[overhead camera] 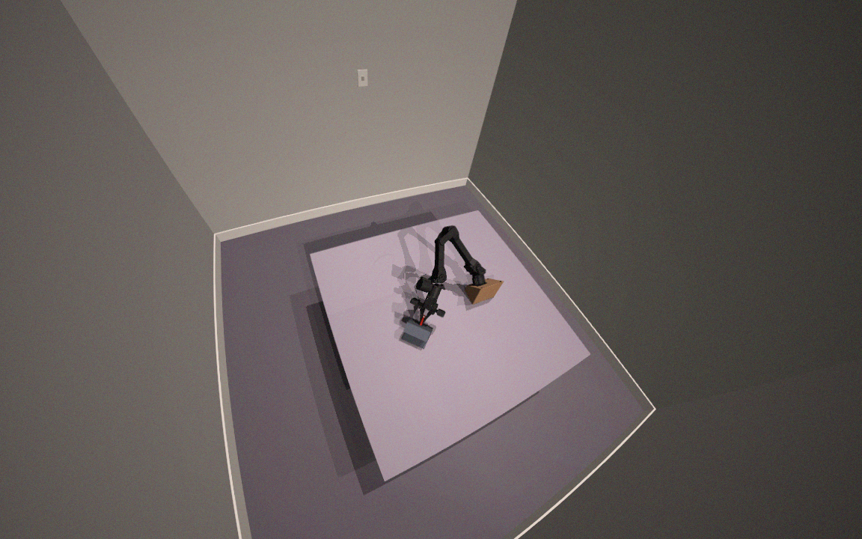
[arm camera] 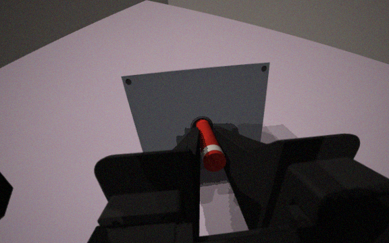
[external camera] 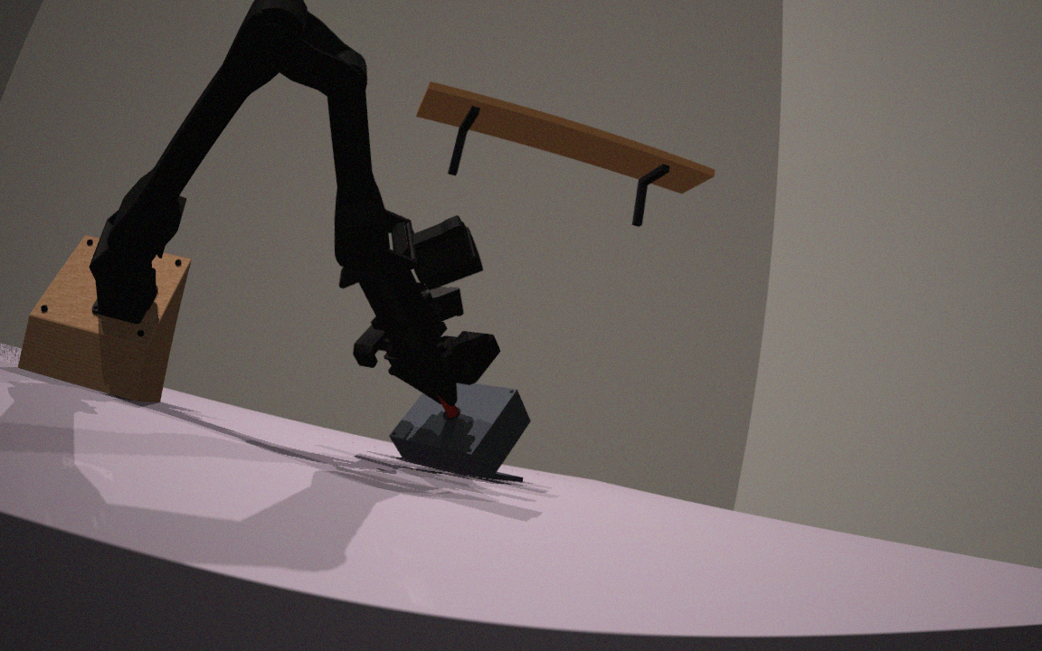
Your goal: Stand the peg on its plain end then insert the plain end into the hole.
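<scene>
The red peg [arm camera: 209, 143] [external camera: 447, 409] [overhead camera: 423, 317] has a white band near its near end. Its plain far end sits in the round hole [arm camera: 202, 120] in the face of the grey sloped panel [arm camera: 181, 101] [external camera: 492, 420] [overhead camera: 414, 335]. My gripper [arm camera: 204, 131] [external camera: 437, 390] [overhead camera: 424, 311] is shut on the peg, fingertips close against the panel's face. The peg lines up with the hole's direction. How deep the plain end goes is hidden inside the panel.
The pale lilac table [overhead camera: 474, 361] [external camera: 670, 558] [arm camera: 46, 118] carries the panel and the wooden base block [overhead camera: 484, 290] [external camera: 96, 340] of the arm. A wooden wall shelf [external camera: 565, 137] hangs behind in the exterior view.
</scene>
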Motion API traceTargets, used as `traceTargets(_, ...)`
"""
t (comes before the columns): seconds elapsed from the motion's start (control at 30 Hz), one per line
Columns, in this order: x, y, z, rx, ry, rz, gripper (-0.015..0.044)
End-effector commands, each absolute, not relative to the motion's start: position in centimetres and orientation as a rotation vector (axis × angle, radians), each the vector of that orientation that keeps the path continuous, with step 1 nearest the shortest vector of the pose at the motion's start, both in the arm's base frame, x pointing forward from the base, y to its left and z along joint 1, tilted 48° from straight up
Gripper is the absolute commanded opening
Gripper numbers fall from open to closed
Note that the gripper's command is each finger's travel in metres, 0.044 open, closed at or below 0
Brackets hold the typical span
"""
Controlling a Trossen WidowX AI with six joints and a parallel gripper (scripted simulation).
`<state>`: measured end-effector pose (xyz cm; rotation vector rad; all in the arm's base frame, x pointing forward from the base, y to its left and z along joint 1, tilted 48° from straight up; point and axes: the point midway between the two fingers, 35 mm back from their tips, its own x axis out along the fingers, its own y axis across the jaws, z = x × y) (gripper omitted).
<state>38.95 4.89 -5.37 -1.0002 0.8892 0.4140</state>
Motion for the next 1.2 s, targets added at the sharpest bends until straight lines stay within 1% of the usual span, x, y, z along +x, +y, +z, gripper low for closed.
traceTargets(0.0, 38.9, 4.9, -5.4, -1.000, 0.889, 0.414, 0.0079)
traceTargets(0.47, 38.8, 4.9, -5.1, -1.000, 0.889, 0.414, 0.0440)
traceTargets(1.17, 37.7, 5.3, -3.1, -1.002, 0.892, 0.419, 0.0440)
